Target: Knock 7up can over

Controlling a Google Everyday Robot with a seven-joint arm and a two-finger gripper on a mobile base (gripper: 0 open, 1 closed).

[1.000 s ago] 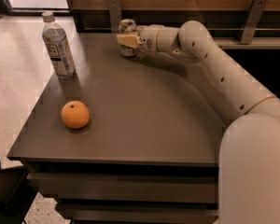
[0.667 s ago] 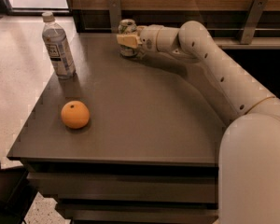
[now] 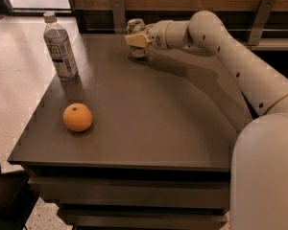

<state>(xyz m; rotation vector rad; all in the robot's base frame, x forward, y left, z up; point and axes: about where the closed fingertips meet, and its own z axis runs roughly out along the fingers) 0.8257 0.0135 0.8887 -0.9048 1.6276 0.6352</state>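
Note:
The 7up can (image 3: 136,26) stands upright at the far edge of the dark table (image 3: 153,119), whitish-silver with a silver top. My gripper (image 3: 136,40) is at the can's middle, reaching in from the right and covering part of its body. The white arm (image 3: 230,47) stretches from the lower right across the table's back right.
A clear plastic water bottle (image 3: 60,47) with a white cap stands at the table's far left. An orange (image 3: 78,117) lies near the front left. A wooden wall with metal brackets (image 3: 118,13) runs right behind the can. The floor drops off to the left.

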